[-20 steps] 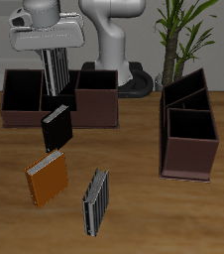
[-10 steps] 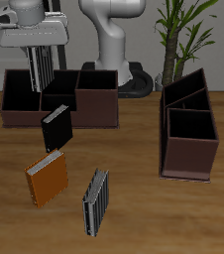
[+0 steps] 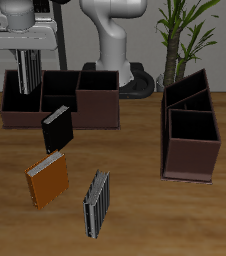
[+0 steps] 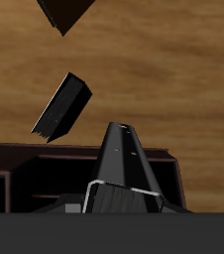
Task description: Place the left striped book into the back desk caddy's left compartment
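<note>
Hanging above the caddy's point(image 3: 60, 100) left compartment point(image 3: 21, 92), the end effector point(image 3: 27, 68) is clamped on the striped book point(image 3: 29, 71) (held upright); another striped book point(image 3: 97, 204) lies on the bench point(image 3: 135, 200).

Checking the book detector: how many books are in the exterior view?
4. A striped book held upright in the gripper over the long dark-brown caddy; a black book before that caddy; an orange book and a second striped book nearer the table's front edge.
</note>
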### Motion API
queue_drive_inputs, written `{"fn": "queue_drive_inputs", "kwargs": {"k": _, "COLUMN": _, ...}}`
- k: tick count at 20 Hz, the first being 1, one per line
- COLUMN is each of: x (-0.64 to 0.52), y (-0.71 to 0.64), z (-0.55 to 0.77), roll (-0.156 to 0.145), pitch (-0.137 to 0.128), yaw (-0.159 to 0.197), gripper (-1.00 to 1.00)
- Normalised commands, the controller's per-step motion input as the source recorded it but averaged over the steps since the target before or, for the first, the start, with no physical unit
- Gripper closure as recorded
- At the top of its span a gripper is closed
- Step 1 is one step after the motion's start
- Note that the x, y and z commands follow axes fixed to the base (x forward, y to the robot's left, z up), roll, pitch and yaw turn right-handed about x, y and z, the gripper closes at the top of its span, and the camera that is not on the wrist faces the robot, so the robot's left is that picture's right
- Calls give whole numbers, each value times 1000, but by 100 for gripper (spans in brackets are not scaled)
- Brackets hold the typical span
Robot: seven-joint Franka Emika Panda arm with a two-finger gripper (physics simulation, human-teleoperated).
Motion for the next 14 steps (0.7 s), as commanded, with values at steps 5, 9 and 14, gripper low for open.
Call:
{"fn": "queue_drive_inputs", "kwargs": {"k": 5, "x": -102, "y": -241, "z": -342, "roll": -46, "pitch": 20, "yaw": -18, "gripper": 100}}
{"fn": "queue_drive_inputs", "kwargs": {"k": 9, "x": -45, "y": -111, "z": -287, "roll": -46, "pitch": 13, "yaw": -14, "gripper": 100}}
{"fn": "queue_drive_inputs", "kwargs": {"k": 14, "x": -214, "y": -27, "z": -304, "roll": -44, "pitch": 21, "yaw": 13, "gripper": 100}}
